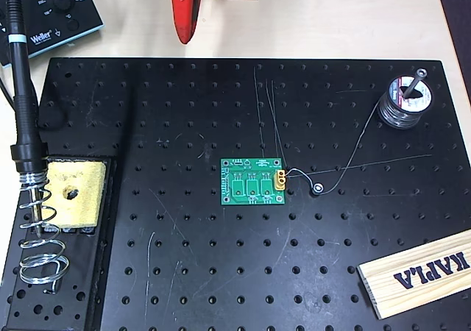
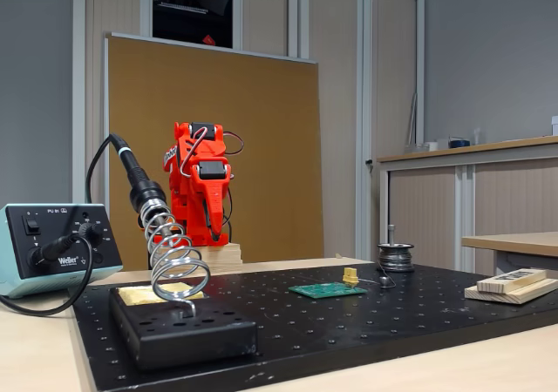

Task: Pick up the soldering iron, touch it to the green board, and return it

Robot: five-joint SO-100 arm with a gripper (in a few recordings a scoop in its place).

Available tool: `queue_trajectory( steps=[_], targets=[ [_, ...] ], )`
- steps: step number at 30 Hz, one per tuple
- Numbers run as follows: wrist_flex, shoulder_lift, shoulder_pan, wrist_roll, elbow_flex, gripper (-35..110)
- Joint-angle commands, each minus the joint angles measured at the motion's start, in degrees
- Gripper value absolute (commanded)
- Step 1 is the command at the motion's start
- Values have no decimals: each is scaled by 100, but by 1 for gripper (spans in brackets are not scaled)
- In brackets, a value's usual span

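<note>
Soldering iron (image 1: 22,95) sits docked in the coiled spring holder (image 1: 40,239) at the left edge of the black perforated plate (image 1: 221,272), tip down, handle angled out for an easy grasp. Green board (image 1: 253,182) lies flat mid-plate, well apart from the iron, solder wire trailing from its yellow connector. Red arm (image 2: 200,183) is folded at the rear of the tabletop; jaws (image 1: 185,29) hang downward, and they are shut. Judgement: task not started
</note>
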Motion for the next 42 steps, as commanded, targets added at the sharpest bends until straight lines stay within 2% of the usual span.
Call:
queue_trajectory(
  steps=[1, 13, 15, 18, 27, 35, 42],
  targets=[
    [44, 62, 9, -79, 44, 0],
    [44, 62, -18, -114, 53, 0],
    [26, 70, -176, -1151, 53, 0],
    [62, 105, -132, -1626, 26, 0],
    [-158, 0, -79, -1714, -949, 0],
    [-255, -2575, 185, -1960, -3463, 0],
    [-958, -5106, 545, -1907, -4904, 0]
  ],
)
